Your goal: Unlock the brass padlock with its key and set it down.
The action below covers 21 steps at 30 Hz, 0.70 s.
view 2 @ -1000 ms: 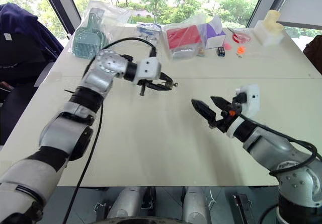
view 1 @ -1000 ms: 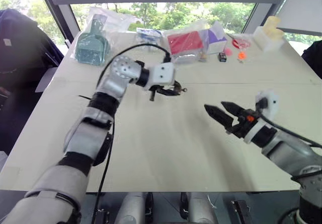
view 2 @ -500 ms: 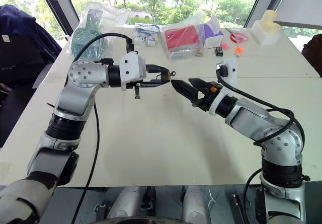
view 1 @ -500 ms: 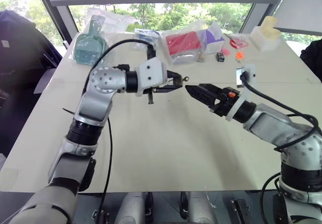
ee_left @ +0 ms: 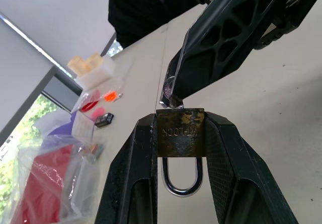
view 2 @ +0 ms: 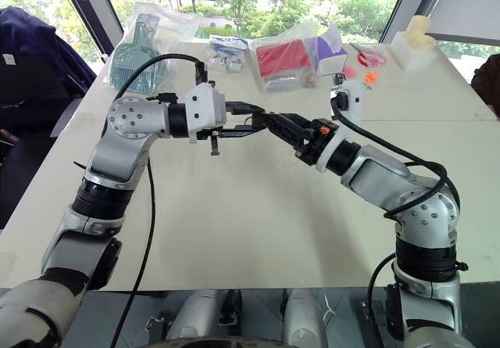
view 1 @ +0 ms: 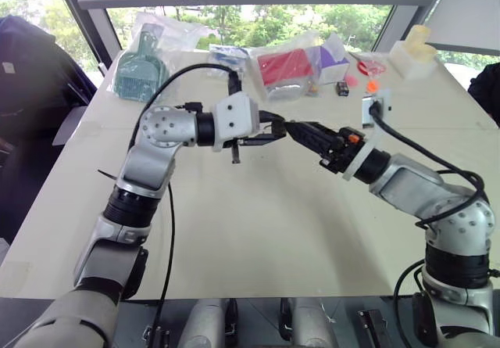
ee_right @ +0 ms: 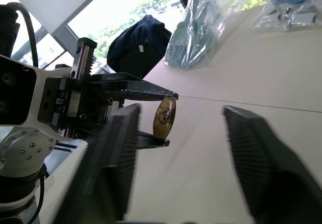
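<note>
Centre of the head views, above the pale wooden table [view 1: 258, 231]: the two grippers meet tip to tip.

Left gripper [ee_left: 180, 128], black two-fingered, is closed on the small dull brass padlock [ee_left: 180, 132]. In the left wrist view the lock body sits clamped between the two ribbed black fingers [ee_left: 132, 173], silvery shackle loop [ee_left: 180, 176] hanging back toward the wrist, keyway end facing out. Embossed lettering on the brass face reads upside down in that view, something like "VT-LOCK"; the first letters are uncertain. A thin silvery key and ring [ee_left: 170, 92] stick out of the lock's outer end.

Right gripper [ee_right: 181, 128] comes in from the right of the head views. In the right wrist view its black fingers [ee_right: 118, 153] stand apart, one on either side of the padlock's end, with a gap showing on both sides. In the left wrist view one perforated black finger [ee_left: 221, 38] lies against the key. Whether the key is actually pinched, I cannot tell.

The padlock is held in the air, clear of the table.

Upper edge of the head views, along the far side of the table: a teal comb-like plastic item in a clear bag [view 1: 143, 74], a red block in a clear bag [view 1: 287, 66], a purple-and-white box [view 1: 334, 60], small orange and pink bits [view 1: 372, 86], and a white foam block [view 1: 414, 55]. No writing is readable on any of them.

A dark jacket [view 1: 27, 74] sits over a chair at the upper left.
</note>
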### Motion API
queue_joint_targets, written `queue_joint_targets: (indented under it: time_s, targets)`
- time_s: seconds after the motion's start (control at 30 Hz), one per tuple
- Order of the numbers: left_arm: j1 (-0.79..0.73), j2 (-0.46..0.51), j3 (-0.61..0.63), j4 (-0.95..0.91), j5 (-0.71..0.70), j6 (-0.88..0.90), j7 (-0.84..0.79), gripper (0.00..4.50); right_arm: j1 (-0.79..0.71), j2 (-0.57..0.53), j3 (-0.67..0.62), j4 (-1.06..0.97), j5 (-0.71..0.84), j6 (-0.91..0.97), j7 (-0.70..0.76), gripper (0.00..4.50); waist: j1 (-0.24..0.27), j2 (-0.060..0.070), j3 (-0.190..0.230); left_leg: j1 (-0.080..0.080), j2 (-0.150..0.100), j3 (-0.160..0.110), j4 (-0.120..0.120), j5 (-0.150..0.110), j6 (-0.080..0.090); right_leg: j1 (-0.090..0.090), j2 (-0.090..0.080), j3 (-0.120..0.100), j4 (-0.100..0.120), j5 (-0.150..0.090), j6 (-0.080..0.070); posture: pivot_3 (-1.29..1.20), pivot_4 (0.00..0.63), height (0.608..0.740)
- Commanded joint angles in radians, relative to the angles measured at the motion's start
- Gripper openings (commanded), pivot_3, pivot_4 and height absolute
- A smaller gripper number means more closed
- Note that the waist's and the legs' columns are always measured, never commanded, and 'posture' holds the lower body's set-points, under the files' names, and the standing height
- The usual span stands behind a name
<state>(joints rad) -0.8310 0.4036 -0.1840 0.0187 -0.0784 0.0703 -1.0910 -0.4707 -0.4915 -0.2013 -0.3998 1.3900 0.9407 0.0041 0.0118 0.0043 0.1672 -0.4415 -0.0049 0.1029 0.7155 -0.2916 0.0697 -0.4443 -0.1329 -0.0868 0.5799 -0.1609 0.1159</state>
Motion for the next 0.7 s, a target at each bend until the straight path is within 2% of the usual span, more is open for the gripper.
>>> queue_joint_targets:
  time_s: [0.03,0.07,0.27,0.53,0.7]
  targets:
    - [-0.023,0.009,0.002,-0.024,-0.019,-0.029,0.005,0.68,-0.015,0.013,-0.008,-0.003,0.020,-0.025,0.008,0.55,0.000,0.000,0.000,0.000,0.000,0.000,0.000,0.000,0.000,0.000,0.000,0.000,0.000,0.000,0.000,0.00,0.150,0.735]
    - [-0.023,0.010,0.002,-0.023,-0.019,-0.031,0.007,0.68,-0.014,0.014,-0.008,-0.002,0.022,-0.025,0.008,0.04,0.000,0.000,0.000,0.000,0.000,0.000,0.000,0.000,0.000,0.000,0.000,0.000,0.000,0.000,0.000,0.00,0.150,0.735]
    - [-0.020,0.019,0.004,-0.022,-0.006,-0.071,0.025,0.68,-0.004,0.029,-0.013,0.002,0.045,-0.035,-0.014,0.04,0.000,0.000,0.000,0.000,0.000,0.000,0.000,0.000,0.000,0.000,0.000,0.000,0.000,0.000,0.000,0.00,0.150,0.735]
    - [-0.020,0.028,-0.008,0.029,0.092,-0.327,0.114,0.68,0.013,0.104,-0.014,0.024,0.135,-0.082,-0.148,0.04,0.000,0.000,0.000,0.000,0.000,0.000,0.000,0.000,0.000,0.000,0.000,0.000,0.000,0.000,0.000,0.00,0.150,0.735]
    - [-0.044,0.032,-0.002,0.103,0.193,-0.505,0.232,0.68,0.019,0.170,0.000,0.040,0.202,-0.131,-0.265,0.04,-0.001,0.000,0.000,0.000,0.000,0.000,-0.001,0.000,0.000,0.000,0.000,0.000,0.000,0.000,0.000,0.00,0.150,0.735]
